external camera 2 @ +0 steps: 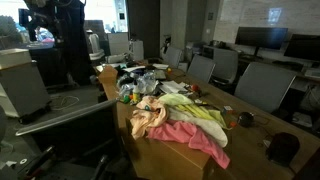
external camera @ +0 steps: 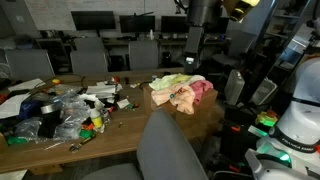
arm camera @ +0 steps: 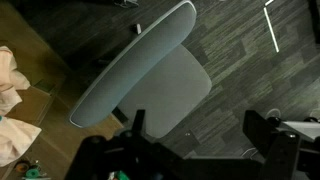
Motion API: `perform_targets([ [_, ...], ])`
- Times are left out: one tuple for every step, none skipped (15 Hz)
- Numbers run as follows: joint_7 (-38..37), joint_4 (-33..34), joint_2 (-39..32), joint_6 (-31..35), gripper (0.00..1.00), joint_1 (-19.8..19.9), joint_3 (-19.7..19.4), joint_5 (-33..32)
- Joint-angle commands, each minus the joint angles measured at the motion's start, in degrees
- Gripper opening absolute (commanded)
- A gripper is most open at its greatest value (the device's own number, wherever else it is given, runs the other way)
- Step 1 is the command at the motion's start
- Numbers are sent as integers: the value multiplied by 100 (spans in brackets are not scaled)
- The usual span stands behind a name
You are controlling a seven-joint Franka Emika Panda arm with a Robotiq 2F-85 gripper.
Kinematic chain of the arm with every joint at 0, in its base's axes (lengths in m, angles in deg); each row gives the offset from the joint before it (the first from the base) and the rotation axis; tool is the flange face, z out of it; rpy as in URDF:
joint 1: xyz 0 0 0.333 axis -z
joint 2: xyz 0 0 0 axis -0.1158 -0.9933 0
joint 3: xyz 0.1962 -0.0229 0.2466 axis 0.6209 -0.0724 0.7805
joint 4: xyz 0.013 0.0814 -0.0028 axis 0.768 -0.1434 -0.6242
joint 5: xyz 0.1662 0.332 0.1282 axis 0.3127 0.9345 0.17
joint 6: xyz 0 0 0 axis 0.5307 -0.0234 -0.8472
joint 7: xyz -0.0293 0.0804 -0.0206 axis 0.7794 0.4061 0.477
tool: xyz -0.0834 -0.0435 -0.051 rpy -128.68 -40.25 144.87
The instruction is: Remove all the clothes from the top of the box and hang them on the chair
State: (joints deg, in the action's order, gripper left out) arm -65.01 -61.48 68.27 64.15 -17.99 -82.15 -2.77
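Holds gripper [arm camera: 140, 155] spread wide and empty, touching nothing, up over chair [arm camera: 150, 70], with clothes [external camera: 182, 92] heaped on box [external camera: 208, 115], apart from the jaws.

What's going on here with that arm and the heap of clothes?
A robot arm's gripper hangs open and empty to one side of a pile of soft clothes in peach, pink, white and pale yellow. They are heaped on a wide brown cardboard box. The grey padded office chair nearby has no garment on it, so nothing has been moved across yet.
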Motion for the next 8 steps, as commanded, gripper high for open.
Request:
perform_targets([
  [31, 32, -2, -21, 100, 86, 68, 34],
  [31, 58, 0, -22, 100, 86, 68, 34],
  [31, 75, 4, -22, 100, 86, 68, 34],
  [31, 78, 11, -22, 100, 86, 68, 34],
  [31, 78, 12, -22, 100, 86, 68, 34],
  [31, 78, 12, -22, 100, 86, 68, 34],
  [31, 78, 13, -22, 100, 86, 68, 34],
  [31, 78, 13, -22, 100, 86, 68, 34],
])
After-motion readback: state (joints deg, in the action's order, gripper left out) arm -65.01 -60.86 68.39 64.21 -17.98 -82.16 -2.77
